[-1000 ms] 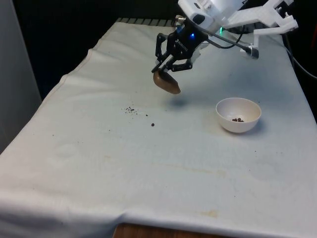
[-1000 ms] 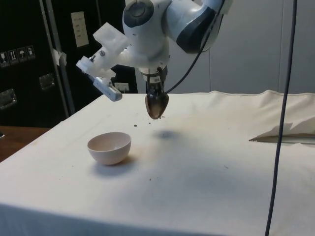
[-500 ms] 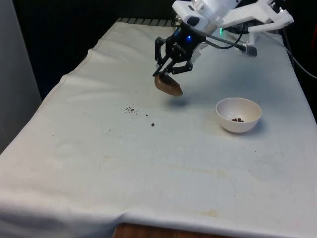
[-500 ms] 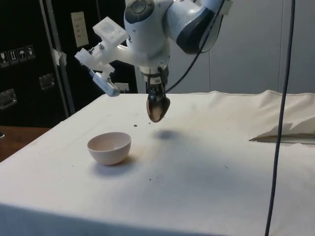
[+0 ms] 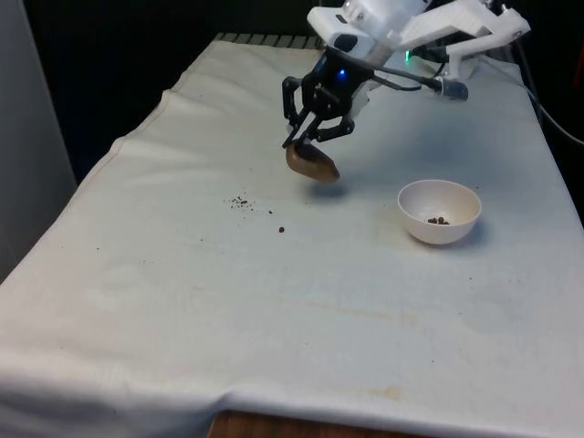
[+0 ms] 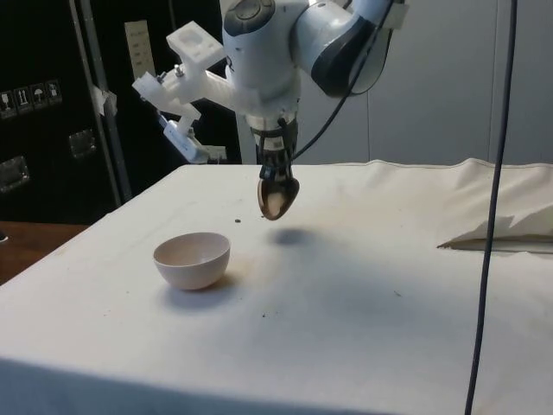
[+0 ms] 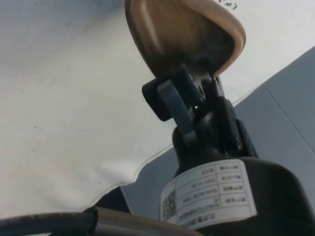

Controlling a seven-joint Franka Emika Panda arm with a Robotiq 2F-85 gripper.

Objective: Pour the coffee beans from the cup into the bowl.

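the cup (image 7: 184, 34) is cut off by the wrist picture's edge.

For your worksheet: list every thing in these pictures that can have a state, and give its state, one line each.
cup: wooden, held in the air, tilted on its side, looks empty in the wrist view.
gripper: shut on the cup's rim.
bowl: upright on the cloth, a few beans inside.
coffee beans: some in the bowl.
spilled beans: scattered on the cloth.
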